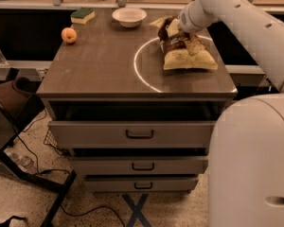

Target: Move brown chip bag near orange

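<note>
The brown chip bag (185,51) lies on the right part of the table top (94,74), close to the right edge and partly inside a thin white ring (135,60) that is drawn on the surface. Its long axis runs mostly from the back of the table to the front, with a small slant: the far end points to the back and a little to the left, and the near end points to the front and a little to the right. The near end is wide and flat on the wood, with its pale yellow edge turned to the front of the table. The far end looks crumpled and a bit raised. The gripper (172,29) is exactly at this far end of the bag, at the tip of the white arm (236,18) that comes down from the upper right. It is in contact with the bag there, but I cannot tell if it clamps the bag or is released, because the arm and the dark bag hide this place. The orange (69,35) sits well apart from the bag, at the far left side of the table top. A green-and-yellow sponge (83,15) is just behind the orange, and a white bowl (128,16) stands at the back between the sponge and the bag. Under the table top, the top drawer (139,134) is pulled out a little. The robot's white body (251,164) fills the lower right corner.
</note>
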`<state>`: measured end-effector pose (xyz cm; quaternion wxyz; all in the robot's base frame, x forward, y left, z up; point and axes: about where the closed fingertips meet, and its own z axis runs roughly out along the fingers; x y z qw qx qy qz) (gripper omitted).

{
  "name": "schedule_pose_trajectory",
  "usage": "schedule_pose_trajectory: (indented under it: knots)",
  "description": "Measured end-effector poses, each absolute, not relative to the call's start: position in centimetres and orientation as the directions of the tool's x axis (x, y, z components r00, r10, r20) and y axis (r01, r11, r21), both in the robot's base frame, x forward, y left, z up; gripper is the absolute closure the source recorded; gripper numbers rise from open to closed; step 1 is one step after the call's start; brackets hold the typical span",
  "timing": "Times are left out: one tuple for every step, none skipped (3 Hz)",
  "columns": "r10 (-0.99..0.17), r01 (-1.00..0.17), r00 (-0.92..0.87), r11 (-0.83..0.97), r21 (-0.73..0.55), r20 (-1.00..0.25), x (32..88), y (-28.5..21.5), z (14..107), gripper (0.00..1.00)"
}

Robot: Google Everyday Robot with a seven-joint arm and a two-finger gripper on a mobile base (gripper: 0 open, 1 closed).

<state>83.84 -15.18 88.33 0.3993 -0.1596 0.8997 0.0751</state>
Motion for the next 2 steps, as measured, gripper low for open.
schedule_pose_trajectory:
  knots:
    - [-0.229,-0.349,-0.632,0.937,0.008,-0.740,83.89,-15.03,88.12,1.00]
    - [-0.229,-0.349,-0.632,0.937,0.008,-0.740,83.89,-15.03,88.15,1.00]
